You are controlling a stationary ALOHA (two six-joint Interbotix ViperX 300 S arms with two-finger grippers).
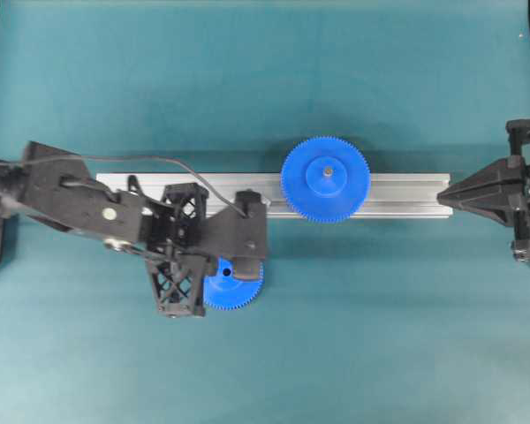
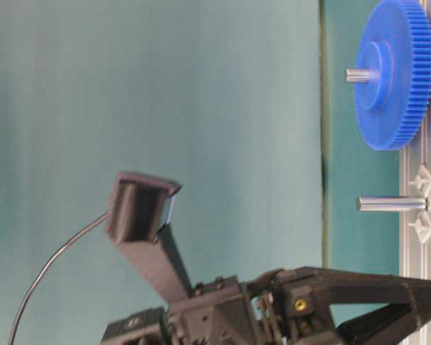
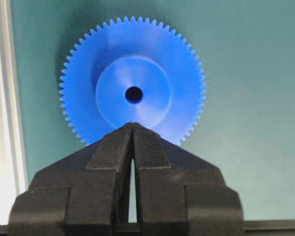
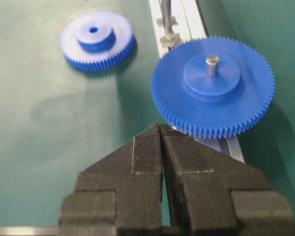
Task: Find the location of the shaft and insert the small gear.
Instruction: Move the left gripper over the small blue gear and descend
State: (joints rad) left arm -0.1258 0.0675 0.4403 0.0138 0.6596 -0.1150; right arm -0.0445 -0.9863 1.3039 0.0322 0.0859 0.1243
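Blue plastic gears, I count two from overhead: the large gear (image 1: 325, 178) on the rail (image 1: 397, 196), the small gear (image 1: 234, 284) on the mat beside my left gripper (image 1: 244, 231). At table level I see one free shaft (image 2: 391, 204). Left wrist: jaws closed, empty, so I risk pushing the gear. Right gripper (image 4: 161, 129) closed too

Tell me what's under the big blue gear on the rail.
The large gear sits on the aluminium rail, with a metal pin poking up through its hub. The rail section and pin base beneath it are covered.
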